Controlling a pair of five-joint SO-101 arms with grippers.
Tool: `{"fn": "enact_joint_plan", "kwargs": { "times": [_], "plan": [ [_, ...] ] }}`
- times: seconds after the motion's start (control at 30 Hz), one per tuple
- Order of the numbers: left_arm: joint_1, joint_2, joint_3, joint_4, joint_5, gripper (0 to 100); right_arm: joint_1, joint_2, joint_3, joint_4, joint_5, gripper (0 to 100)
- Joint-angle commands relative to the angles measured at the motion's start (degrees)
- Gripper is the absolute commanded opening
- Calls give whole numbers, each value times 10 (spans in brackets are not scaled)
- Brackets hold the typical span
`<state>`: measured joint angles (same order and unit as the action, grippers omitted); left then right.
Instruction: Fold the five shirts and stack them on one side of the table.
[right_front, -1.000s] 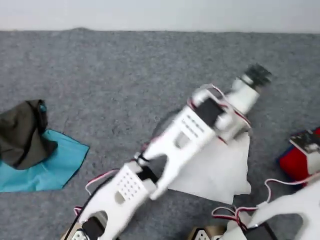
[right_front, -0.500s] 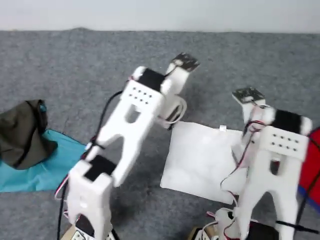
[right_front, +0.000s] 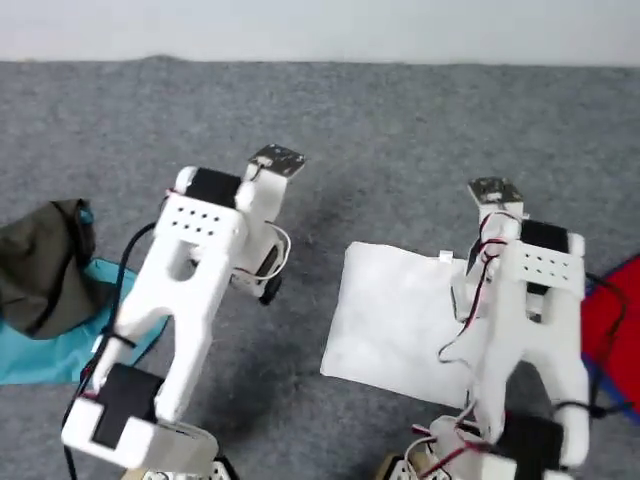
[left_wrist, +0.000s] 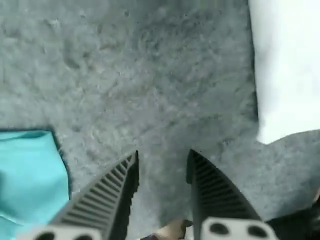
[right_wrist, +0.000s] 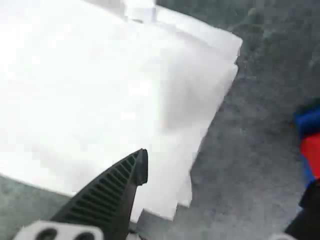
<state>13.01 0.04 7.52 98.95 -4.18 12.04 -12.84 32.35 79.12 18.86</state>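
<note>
Over grey carpet (left_wrist: 150, 75), left hand (left_wrist: 162, 170) released, right hand (right_wrist: 225, 190) spread above white shirt (right_wrist: 100, 90), red shirt (right_wrist: 311, 150) cut off.

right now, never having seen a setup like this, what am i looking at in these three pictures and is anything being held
These are two small white robot arms, side by side at a table with a grey felt-like cover. The high view looks down from a fixed camera. The other two pictures come from a camera on each arm's wrist, looking past its jaws. The left arm stands between a teal shirt, which has a crumpled dark olive shirt lying on it, and a flat white shirt. The right arm is over the white shirt's far side, with a red cloth beside it. Both pairs of jaws are open and hold nothing.
</note>
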Motion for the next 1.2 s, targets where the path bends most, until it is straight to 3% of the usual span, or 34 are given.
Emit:
{"fn": "enact_joint_plan", "kwargs": {
  "times": [0.0, 0.17, 0.37, 0.47, 0.6, 0.63, 0.7, 0.8, 1.17],
  "plan": [
    [-8, -59, 24, 18, -5, 152, 8, 45, 11, -42, -18, 451],
    [-6, -70, 34, 18, -4, 152, 5, 134, 6, -56, -78, 450],
    [-8, -74, 34, 18, -4, 152, 1, 219, -17, -70, -91, 437],
    [-8, -74, 34, 18, -4, 152, 1, 247, -46, -59, -89, 306],
    [-5, -74, 34, 18, -4, 151, 2, 271, -98, -30, -92, 16],
    [-5, -74, 34, 18, -4, 151, 3, 274, -108, -26, -92, 2],
    [-5, -74, 34, 18, -4, 151, 5, 277, -124, -13, -92, 57],
    [-8, -74, 35, 18, -4, 151, 4, 276, -144, 1, -92, 9],
    [-8, -75, 100, 18, -4, 151, 6, 273, -318, 120, -87, 9]
  ]
}}
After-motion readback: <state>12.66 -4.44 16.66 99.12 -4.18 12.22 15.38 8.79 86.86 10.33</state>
